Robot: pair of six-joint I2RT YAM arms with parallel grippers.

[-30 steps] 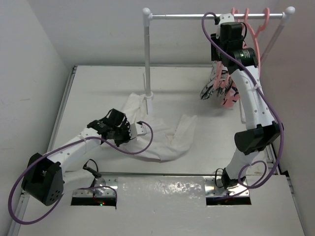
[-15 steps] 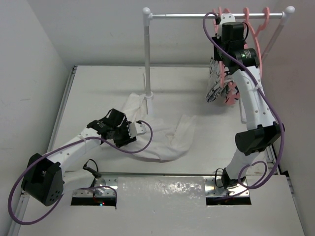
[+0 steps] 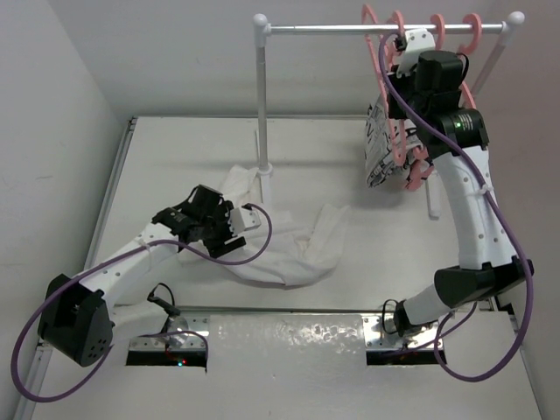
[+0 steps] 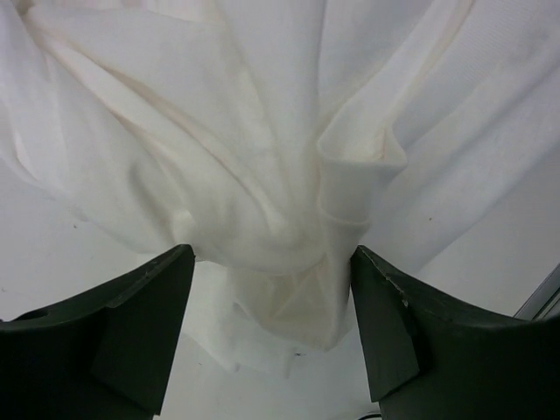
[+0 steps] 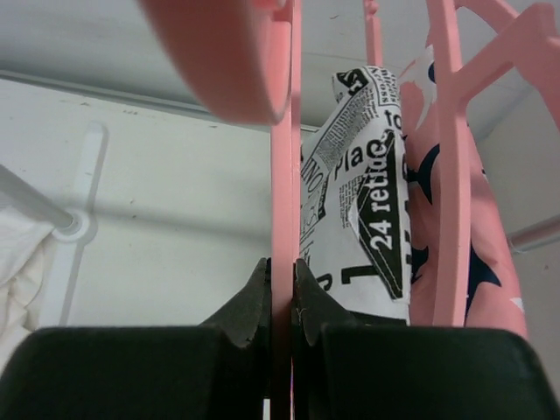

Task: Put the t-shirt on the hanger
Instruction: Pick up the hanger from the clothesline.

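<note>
T-shirt (image 3: 289, 241) lies crumpled mid-surface (image 3: 175, 157), left hand (image 3: 234, 229) at its left edge, rack post (image 3: 262, 96) behind it; hangers (image 3: 420, 35) and hung garments (image 3: 385, 144) sit back right, right hand (image 5: 282, 302) pinching one hanger (image 5: 282, 175).

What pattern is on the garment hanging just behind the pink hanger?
Black-and-white newspaper print on the garment, clearest in the right wrist view, behind the hanger.

A crumpled white cloth t-shirt (image 3: 293, 245) lies on the white table (image 3: 175, 157), with the left arm's black gripper (image 3: 234, 220) at its left edge. The right arm's gripper (image 3: 411, 44) is up at the silver rail (image 3: 350, 28), among thin pink plastic hangers (image 3: 378, 52), beside a black-and-white patterned garment (image 3: 378, 149).
</note>
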